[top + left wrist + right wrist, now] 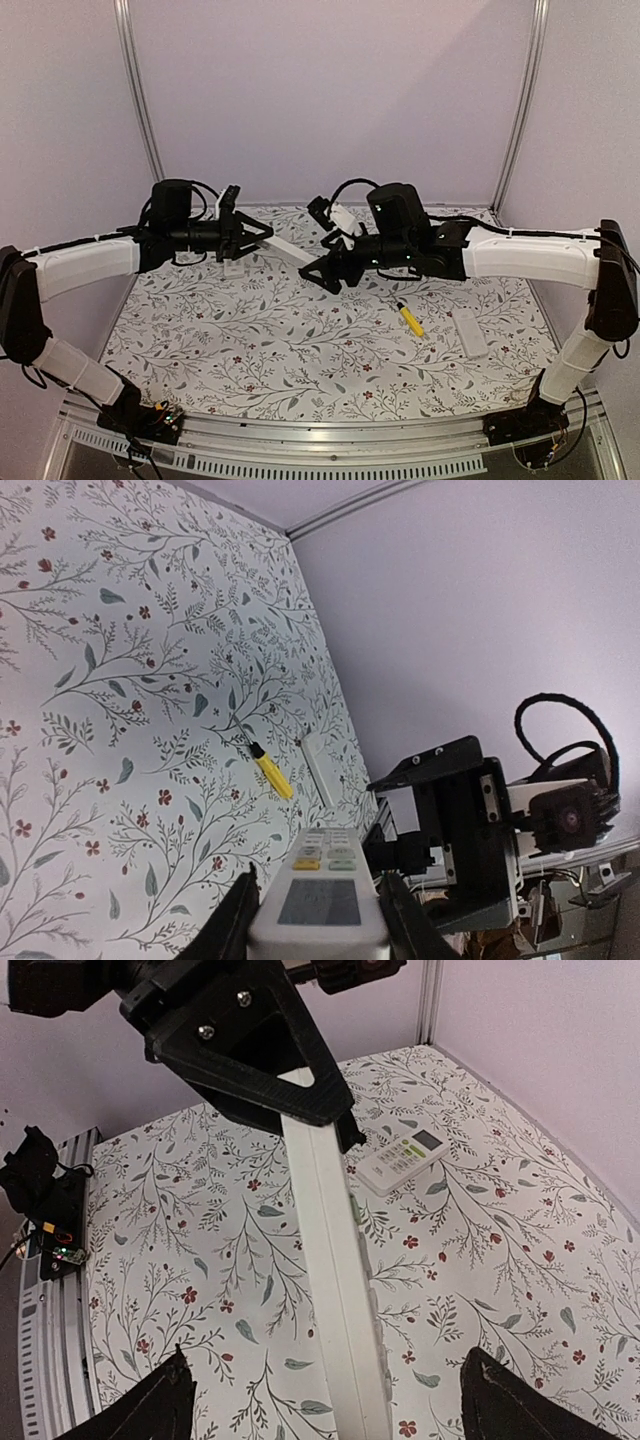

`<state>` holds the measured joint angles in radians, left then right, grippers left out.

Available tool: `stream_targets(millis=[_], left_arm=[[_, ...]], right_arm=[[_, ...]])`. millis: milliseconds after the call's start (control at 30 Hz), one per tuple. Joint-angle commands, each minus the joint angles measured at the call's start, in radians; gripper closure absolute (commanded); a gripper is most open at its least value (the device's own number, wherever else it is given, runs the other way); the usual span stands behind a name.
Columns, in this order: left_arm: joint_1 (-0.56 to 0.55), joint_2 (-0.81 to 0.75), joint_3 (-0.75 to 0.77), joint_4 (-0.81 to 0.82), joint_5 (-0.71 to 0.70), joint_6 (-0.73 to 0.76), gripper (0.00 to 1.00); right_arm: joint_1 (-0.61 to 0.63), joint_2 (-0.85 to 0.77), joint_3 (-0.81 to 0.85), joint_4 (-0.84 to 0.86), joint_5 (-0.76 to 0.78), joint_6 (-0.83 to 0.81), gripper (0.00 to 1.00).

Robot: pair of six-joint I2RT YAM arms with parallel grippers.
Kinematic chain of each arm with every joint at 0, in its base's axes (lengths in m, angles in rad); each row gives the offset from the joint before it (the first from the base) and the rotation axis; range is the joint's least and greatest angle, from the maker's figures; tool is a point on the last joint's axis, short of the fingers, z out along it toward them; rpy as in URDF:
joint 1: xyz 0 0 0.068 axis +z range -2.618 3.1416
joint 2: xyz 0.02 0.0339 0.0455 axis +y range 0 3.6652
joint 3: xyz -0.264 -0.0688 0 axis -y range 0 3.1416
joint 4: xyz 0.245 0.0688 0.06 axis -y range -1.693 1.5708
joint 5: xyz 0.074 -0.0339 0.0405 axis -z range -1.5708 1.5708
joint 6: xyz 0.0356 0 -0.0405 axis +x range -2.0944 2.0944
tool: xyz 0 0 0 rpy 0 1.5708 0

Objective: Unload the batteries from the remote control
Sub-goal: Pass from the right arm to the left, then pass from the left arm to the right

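Top external view shows the left pincer clamped partway shut on one end of a white remote control. It holds the remote off the floral table, so the free end points toward the other arm. In the right wrist view the right pincer has its jaws spread wide around that free end and grips nothing. My guess is that it is lined up to work on the remote while the left arm steadies it.

No batteries show in any view, and whether they sit inside the held remote cannot be told. A yellow-handled tool and a flat white piece, perhaps the battery cover, lie near each other on the table. A second remote rests face up on the table beyond the left pincer.
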<state>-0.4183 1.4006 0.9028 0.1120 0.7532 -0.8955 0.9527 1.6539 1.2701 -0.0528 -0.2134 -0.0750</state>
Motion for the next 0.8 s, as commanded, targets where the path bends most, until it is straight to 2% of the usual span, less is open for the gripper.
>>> stream_targets(millis=[0, 367, 767], left_arm=[[0.008, -0.031, -0.006, -0.016, -0.004, -0.019, 0.87], [0.007, -0.041, 0.010, -0.066, 0.019, 0.024, 0.88], [0.008, -0.043, 0.045, -0.109, 0.040, 0.071, 0.88]], right_arm=[[0.014, 0.054, 0.001, -0.013, 0.063, -0.061, 0.12], [0.003, 0.117, 0.030, 0.018, 0.037, -0.047, 0.17], [-0.011, 0.161, 0.063, 0.023, -0.018, -0.038, 0.42]])
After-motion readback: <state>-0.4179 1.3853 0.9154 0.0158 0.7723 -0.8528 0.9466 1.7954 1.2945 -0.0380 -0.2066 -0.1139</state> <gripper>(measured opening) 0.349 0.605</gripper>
